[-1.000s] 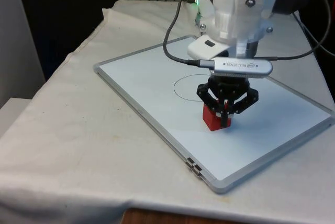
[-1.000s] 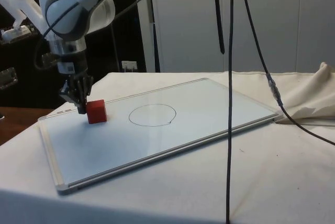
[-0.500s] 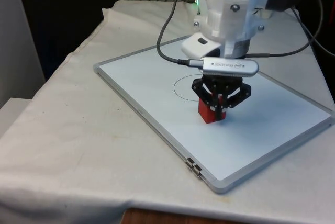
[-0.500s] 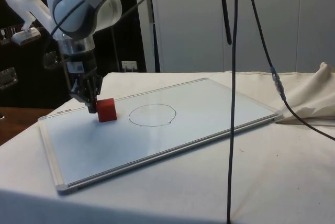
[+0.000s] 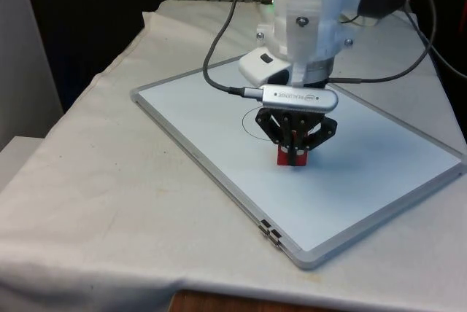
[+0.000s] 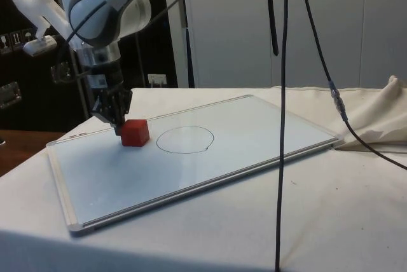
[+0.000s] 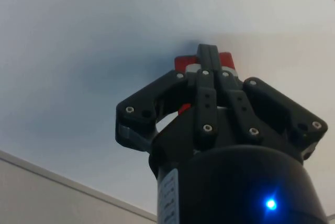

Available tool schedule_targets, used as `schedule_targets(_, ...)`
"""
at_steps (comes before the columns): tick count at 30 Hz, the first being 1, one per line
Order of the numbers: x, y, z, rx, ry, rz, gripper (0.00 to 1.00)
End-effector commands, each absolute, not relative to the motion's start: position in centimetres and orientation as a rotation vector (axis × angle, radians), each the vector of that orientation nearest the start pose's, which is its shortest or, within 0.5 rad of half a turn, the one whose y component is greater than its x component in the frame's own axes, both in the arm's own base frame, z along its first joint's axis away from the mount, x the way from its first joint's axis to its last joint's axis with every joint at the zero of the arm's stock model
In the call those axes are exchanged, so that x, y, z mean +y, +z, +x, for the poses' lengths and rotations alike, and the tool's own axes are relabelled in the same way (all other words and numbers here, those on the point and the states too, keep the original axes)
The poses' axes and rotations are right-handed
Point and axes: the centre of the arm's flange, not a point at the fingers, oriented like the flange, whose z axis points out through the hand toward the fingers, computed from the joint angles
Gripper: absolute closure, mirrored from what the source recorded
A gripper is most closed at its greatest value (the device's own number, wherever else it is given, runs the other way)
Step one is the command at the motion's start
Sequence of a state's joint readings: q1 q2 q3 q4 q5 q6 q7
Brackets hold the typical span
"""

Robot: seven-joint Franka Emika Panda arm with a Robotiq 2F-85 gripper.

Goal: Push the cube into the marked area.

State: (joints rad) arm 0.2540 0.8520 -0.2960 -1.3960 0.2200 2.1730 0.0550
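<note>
A red cube (image 5: pixel 291 158) (image 6: pixel 135 133) (image 7: pixel 226 59) rests on the whiteboard (image 5: pixel 190 119) (image 6: pixel 254 126), just outside the hand-drawn black circle (image 5: pixel 255 121) (image 6: pixel 185 139). My gripper (image 5: pixel 293 157) (image 6: pixel 119 129) (image 7: pixel 208 52) is shut, with its fingers pressed together and nothing held between them. Its tips touch the cube's side that faces away from the circle. In the front view the gripper covers most of the cube.
The whiteboard lies on a white tablecloth (image 5: pixel 109 173). Black cables (image 6: pixel 280 94) hang in front of the side view. Bunched cloth (image 6: pixel 375 119) lies by the board's far corner there. A metal clip (image 5: pixel 269 232) sits on the board's near edge.
My gripper has moved towards the circle and pushed the cube along the board with it. The cube now sits close to the circle's edge.
</note>
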Motion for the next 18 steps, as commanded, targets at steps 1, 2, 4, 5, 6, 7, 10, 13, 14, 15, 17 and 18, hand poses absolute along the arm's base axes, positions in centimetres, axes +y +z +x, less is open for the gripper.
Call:
schedule_targets(1, 1.9, 20.7, 72.6, 0.228, 0.078, -3.179, 1.0)
schedule_targets(2, 2.0, 20.7, 72.6, 0.22, 0.063, -3.179, 1.0)
schedule_targets(4, 1.7, 20.6, 72.5, 0.238, 0.095, -3.181, 1.0)
schedule_targets(5, 1.6, 20.6, 72.4, 0.251, 0.111, -3.181, 1.0)
schedule_targets(6, 1.4, 20.6, 72.4, 0.258, 0.12, -3.183, 1.0)
schedule_targets(7, 1.4, 20.7, 72.4, 0.263, 0.128, -3.183, 1.0)
schedule_targets(10, 1.0, 20.6, 72.2, 0.277, 0.154, -3.184, 1.0)
schedule_targets(13, 0.8, 20.6, 71.9, 0.286, 0.178, -3.181, 1.0)
schedule_targets(14, 0.8, 20.7, 71.8, 0.287, 0.186, -3.18, 1.0)
schedule_targets(15, 0.8, 20.7, 71.7, 0.289, 0.194, -3.177, 1.0)
schedule_targets(17, 0.8, 20.7, 71.4, 0.287, 0.212, -3.176, 1.0)
schedule_targets(18, 0.9, 20.7, 71.3, 0.287, 0.22, -3.175, 1.0)
